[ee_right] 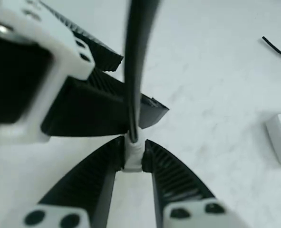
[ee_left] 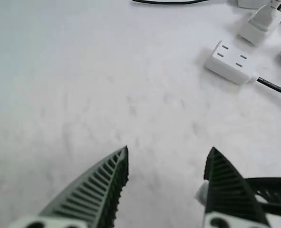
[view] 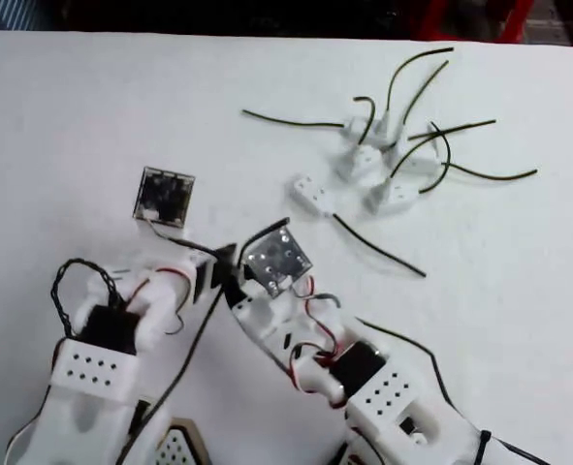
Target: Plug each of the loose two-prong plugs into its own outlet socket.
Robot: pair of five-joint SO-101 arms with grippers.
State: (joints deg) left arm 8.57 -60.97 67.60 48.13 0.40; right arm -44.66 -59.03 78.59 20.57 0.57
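1. A cluster of plugs and sockets (view: 393, 155) lies in the upper right of the worktop (view: 73, 116).
2. One outlet socket (view: 308, 194) sits apart, lower left of the cluster.
3. A square board (view: 164, 197) lies left of centre.
4. The left gripper (view: 213, 271) and right gripper (view: 236, 286) meet at lower centre, below board and socket.
5. A plug (ee_right: 133, 154) sits between the right gripper's jaws.

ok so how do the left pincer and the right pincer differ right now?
The left pincer is open; the right pincer is shut. The left pincer holds nothing, with bare table between its tips; the right pincer clamps a small white plug whose black cord rises from it. Both are dark and ribbed, low over the white table.
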